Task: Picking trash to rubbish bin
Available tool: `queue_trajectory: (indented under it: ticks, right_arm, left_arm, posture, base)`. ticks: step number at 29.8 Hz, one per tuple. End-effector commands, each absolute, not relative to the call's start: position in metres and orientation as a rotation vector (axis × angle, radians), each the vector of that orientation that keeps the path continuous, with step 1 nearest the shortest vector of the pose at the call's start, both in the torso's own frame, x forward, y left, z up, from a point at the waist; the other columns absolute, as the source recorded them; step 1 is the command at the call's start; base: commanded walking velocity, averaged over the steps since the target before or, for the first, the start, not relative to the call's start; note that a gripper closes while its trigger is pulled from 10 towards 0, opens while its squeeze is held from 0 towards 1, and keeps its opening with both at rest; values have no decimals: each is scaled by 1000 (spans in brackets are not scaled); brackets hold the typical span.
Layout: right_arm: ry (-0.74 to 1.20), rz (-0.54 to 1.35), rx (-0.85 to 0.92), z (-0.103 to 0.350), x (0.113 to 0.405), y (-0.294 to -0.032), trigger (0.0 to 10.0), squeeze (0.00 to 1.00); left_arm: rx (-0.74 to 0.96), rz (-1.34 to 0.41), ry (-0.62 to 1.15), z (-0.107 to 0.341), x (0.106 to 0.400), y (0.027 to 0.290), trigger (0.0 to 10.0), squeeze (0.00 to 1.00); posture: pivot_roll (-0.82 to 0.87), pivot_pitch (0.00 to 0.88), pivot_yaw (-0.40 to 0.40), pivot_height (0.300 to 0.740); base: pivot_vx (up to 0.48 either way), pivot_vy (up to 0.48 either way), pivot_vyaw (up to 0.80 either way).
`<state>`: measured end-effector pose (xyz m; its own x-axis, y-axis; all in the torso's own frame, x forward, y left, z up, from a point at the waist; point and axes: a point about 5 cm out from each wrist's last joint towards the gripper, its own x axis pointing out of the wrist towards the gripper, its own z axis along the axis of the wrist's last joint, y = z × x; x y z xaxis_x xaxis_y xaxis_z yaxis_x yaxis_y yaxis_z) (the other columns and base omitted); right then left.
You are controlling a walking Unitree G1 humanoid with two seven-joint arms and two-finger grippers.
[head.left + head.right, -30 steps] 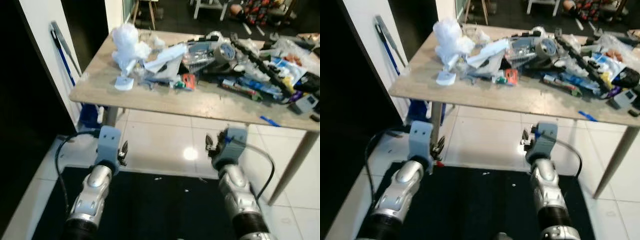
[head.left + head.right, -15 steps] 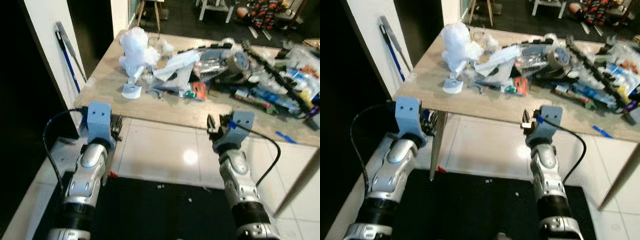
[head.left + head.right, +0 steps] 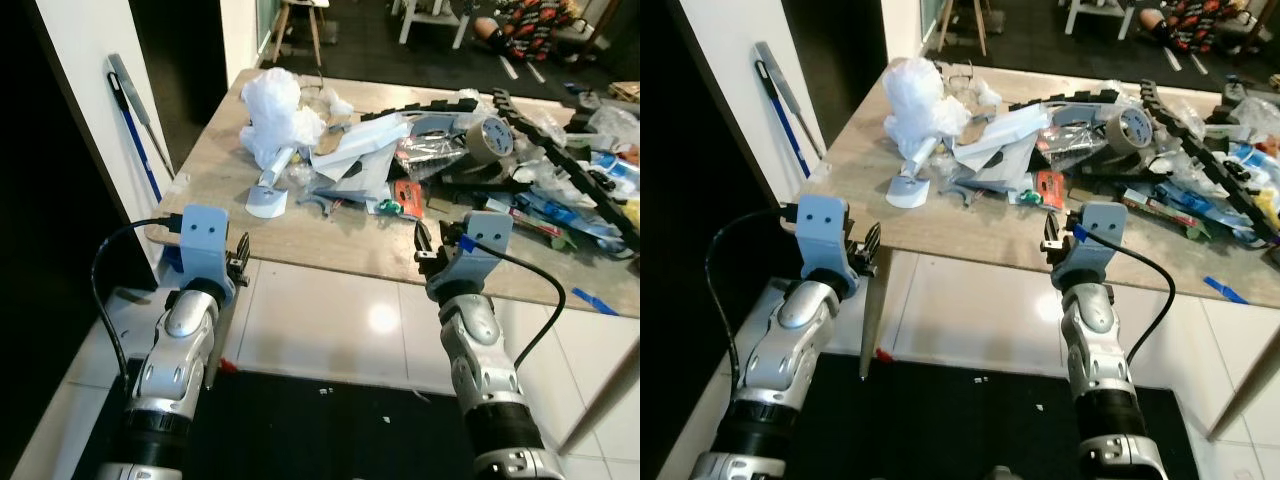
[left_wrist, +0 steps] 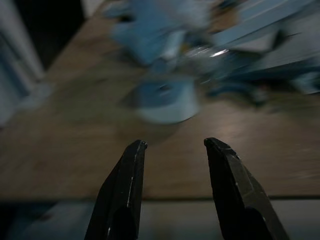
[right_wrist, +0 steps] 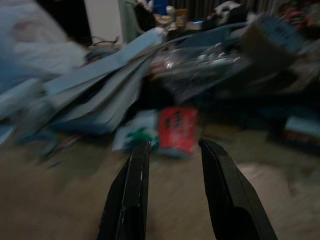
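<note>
At the near edge of the wooden counter (image 3: 215,180) both arms have risen since a second ago, when they hung lower over the tiled floor (image 3: 330,320). The left gripper (image 4: 172,150) and right gripper (image 5: 170,147) hover with fingers apart. The trash sits piled mid-counter: a crumpled white bag (image 3: 275,105), a red packet (image 5: 177,130), a tape roll (image 3: 487,138).

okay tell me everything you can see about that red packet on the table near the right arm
The red packet is a small flat sachet, seemingly plastic or foil, with dark print too blurred to read. It lies flat on the wooden table near the front edge, at the foot of the clutter heap, with a small green and white scrap against one side. The right end effector is open and aimed at it, not touching it.
</note>
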<state>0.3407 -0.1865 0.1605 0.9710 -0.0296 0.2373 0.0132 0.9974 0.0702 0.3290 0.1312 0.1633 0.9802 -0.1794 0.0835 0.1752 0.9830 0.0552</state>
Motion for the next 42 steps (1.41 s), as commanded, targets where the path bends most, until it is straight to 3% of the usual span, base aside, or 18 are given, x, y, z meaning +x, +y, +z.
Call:
queue_trajectory:
  ticks: [1,13,14,15,16,29,42]
  right_arm:
    - [-234,-10,68,159,340,-183,10000,0]
    - [-218,50,99,158,338,-177,10000,0]
    - [-213,65,116,157,337,-175,10000,710]
    - [-213,65,116,157,337,-175,10000,710]
    - [-218,81,138,158,337,-173,10000,1000]
    - [-216,97,206,158,337,-173,10000,1000]
    - [-211,122,185,159,337,-171,10000,1000]
  left_arm:
    - [49,-175,-84,162,327,133,10000,0]
    - [47,-204,-74,159,322,125,10000,0]
    - [46,-208,-73,159,321,124,10000,0]
    - [46,-208,-73,159,321,124,10000,0]
    - [45,-214,-73,159,320,122,10000,0]
    - [29,-275,-62,155,313,105,10000,0]
    - [34,-284,-57,154,311,104,10000,0]
  posture:
    - [-37,127,-43,740]
    - [-41,112,-47,740]
    - [-41,109,-47,740]
    - [-41,109,-47,740]
    - [-40,105,-48,740]
    - [-41,96,-53,740]
    - [-38,108,-53,740]
  base:
    - [322,0,0]
    - [321,0,0]
    - [326,0,0]
    - [326,0,0]
    - [326,0,0]
    - [327,0,0]
    - [327,0,0]
